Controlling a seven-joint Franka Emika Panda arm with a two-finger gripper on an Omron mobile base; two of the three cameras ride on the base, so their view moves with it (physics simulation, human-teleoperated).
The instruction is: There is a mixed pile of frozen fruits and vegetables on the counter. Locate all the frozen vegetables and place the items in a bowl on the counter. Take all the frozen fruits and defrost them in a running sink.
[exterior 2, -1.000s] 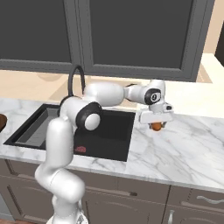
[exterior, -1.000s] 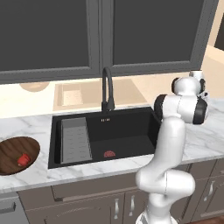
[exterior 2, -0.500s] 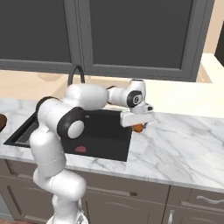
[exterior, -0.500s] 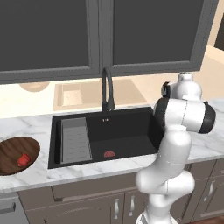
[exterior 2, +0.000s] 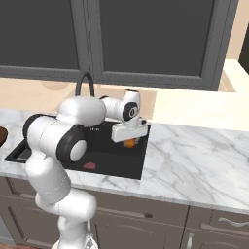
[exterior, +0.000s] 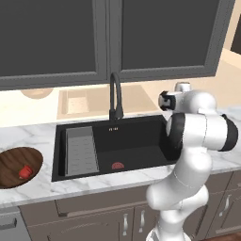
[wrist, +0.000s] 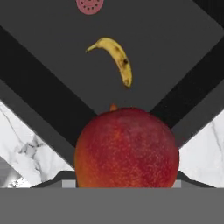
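My gripper point(exterior 2: 129, 142) is shut on the orange-red round fruit point(exterior 2: 130, 143), holding it just over the right rim of the black sink point(exterior 2: 109, 158). The hand view looks past this fruit point(wrist: 127, 148) down into the basin, where the yellow banana point(wrist: 114, 56) lies on the sink floor near the red-ringed drain point(wrist: 89, 5). At the far left of the white marble counter point(exterior: 19, 136) stands the dark wooden bowl point(exterior: 10, 162) with a small red chunk point(exterior: 25, 172) in it. The fingertips are hidden behind the fruit.
A tall black gooseneck faucet point(exterior: 114, 96) rises behind the sink, and a grey ribbed drain tray point(exterior: 81, 150) lies along its left side. Marble counter point(exterior 2: 194, 160) stretches to the right of the basin. Dark wall cabinets hang above.
The arm has swung left with the round fruit, from above the counter right of the sink to the sink's right rim. The grip on the fruit is unchanged.
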